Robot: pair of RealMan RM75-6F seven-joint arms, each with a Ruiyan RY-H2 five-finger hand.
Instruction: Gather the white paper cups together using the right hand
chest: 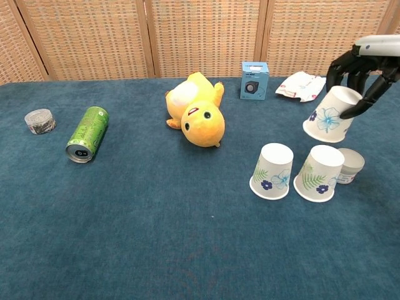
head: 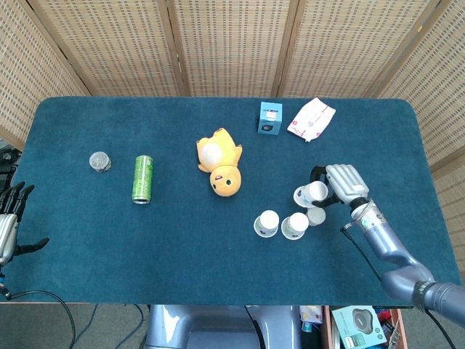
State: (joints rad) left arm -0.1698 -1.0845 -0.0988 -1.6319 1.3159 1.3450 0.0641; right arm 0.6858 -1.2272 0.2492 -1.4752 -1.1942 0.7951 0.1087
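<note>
Two white floral paper cups (chest: 272, 171) inverted, clustered on table; third cup (chest: 328, 115) held tilted above.

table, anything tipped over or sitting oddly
Yes. The green can lies on its side, and the yellow plush duck lies toppled. Two paper cups stand upside down; the small white jar sits tight against its neighbour. A third cup hangs tilted in the right hand.

no readable text; print on green can (chest: 87, 133) and blue box (chest: 254, 80) too small.
</note>
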